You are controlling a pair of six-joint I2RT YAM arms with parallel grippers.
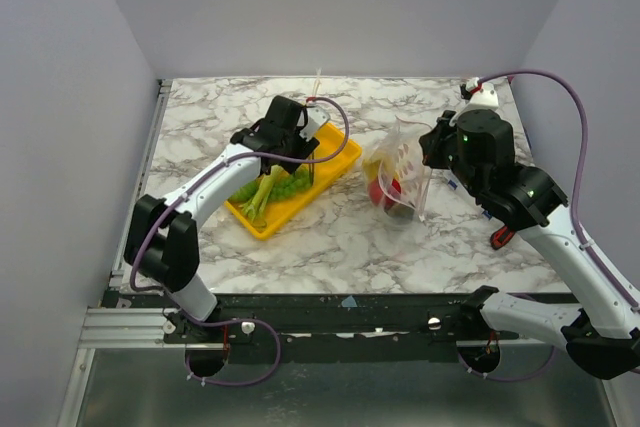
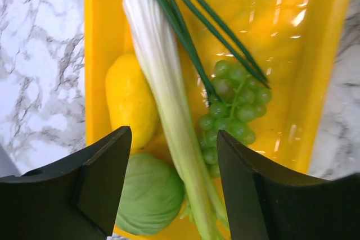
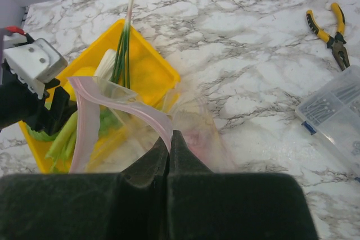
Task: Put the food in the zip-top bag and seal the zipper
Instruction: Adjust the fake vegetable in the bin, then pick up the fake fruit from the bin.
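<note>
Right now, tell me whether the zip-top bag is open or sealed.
Open. The zip-top bag's pink zipper bows wide apart at the mouth, while the right gripper pinches one lip.

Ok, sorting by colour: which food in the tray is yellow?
The lemon-shaped fruit beside the leek; leek, cabbage and grapes are green or whitish.

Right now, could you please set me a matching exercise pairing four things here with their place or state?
1 left gripper
2 right gripper
3 red fruit
4 green grapes

A inside the zip-top bag
B open, over the yellow tray
C lying in that tray
D shut on the zipper

Pairs: 1-B, 2-D, 3-A, 4-C
</note>
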